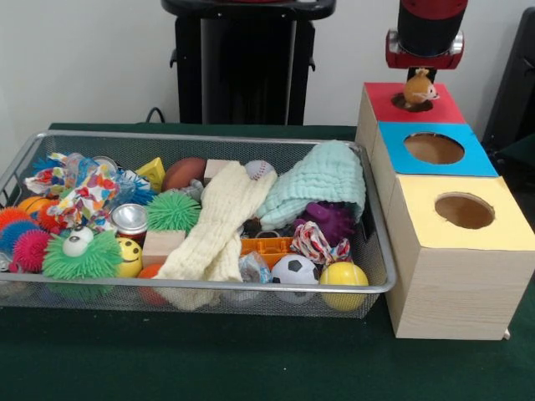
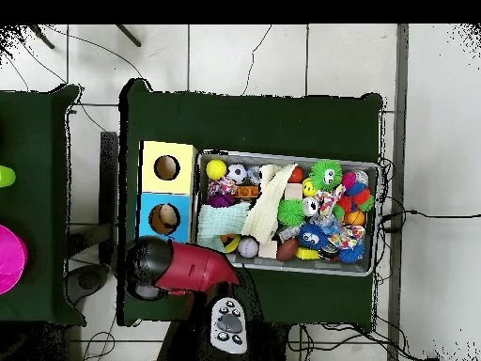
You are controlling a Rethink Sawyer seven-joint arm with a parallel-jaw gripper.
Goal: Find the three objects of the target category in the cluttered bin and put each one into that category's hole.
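The silver wire-mesh basket lies on the green table, full of balls, cloths and toys; it also shows in the overhead view. My gripper hangs straight above the round hole of the red-faced wooden box. It is shut on a small tan and orange soft toy animal, which dangles just over the hole. In the overhead view the red arm covers the red-faced box and the gripper. No yellow duckling shows in the basket.
The blue-faced box and the yellow-faced box stand in a row with the red one, right of the basket. In the basket lie a cream knit cloth, a mint cloth, spiky balls, a soccer ball and a yellow ball.
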